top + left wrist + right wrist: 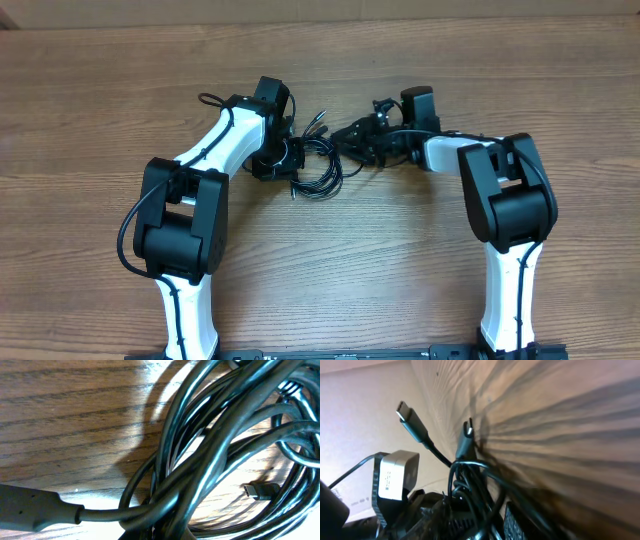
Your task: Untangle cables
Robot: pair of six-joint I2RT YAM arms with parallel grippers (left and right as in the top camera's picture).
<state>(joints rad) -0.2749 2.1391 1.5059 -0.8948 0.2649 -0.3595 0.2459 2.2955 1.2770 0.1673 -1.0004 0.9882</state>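
"Several thin black cables (318,165) sit in one knotted bunch on the bench (350,270), about midway between the two arms and toward the far side."

"Loose or tight?"

"Loose loops at the near side of the bunch, with a few plug ends fanning out at the far side. From the left wrist the cables (210,460) fill the right half of the view, many strands crossing one another over the wood. A small dark plug (260,491) lies among them, and a thick grey plug housing (30,510) runs in from the lower left corner."

"And from the right wrist?"

"There a sheaf of the cables (470,490) rises out of the dark parts at the bottom of the view. Two slim plugs stick free of it, a longer one (412,422) and a shorter one (466,440) just beside it."

"What are the fingers doing?"

"The right fingers (360,135) are partly open by the cables at the bunch's right end, where a strand runs from the loops up to them. The left fingers (283,160) are clenched tight at the bunch's left edge, touching it as seen from above. Whether a cord is pinched between them I cannot tell, since their tips show in neither view."

"The arms?"

"The left arm (225,145) reaches in from the near left and the right arm (445,150) from the near right, wrists turned toward each other with the cables between them."
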